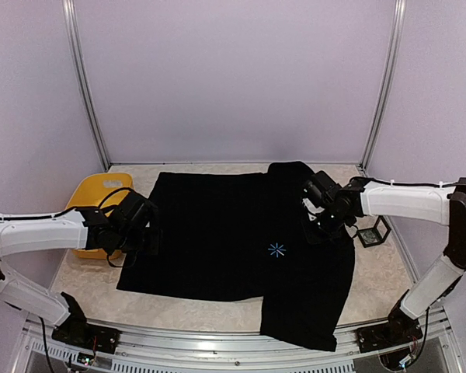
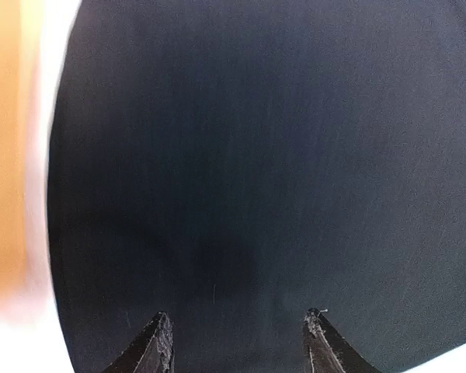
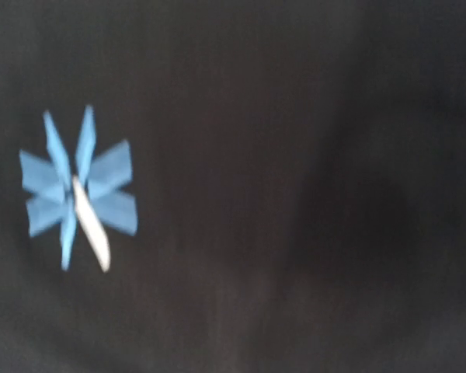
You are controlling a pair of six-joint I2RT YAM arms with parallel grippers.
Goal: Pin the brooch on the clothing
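Note:
The black T-shirt [image 1: 217, 233] lies spread flat on the table. A small light-blue starburst [image 1: 276, 249] sits on its chest. It also shows in the right wrist view [image 3: 78, 186], blurred, with a thin white sliver across it. I cannot tell whether it is the brooch or a mark. My left gripper [image 1: 144, 233] is open and empty, low over the shirt's left edge, with both fingertips [image 2: 161, 334] over black fabric [image 2: 256, 155]. My right gripper [image 1: 317, 221] hovers over the shirt's right shoulder. Its fingers do not show in the right wrist view.
A yellow basket [image 1: 93, 194] lies under and behind the left arm, and shows as an orange blur in the left wrist view [image 2: 4, 155]. A small black-framed glass box [image 1: 372, 231] stands at the right, beside the shirt. Metal posts frame the back corners.

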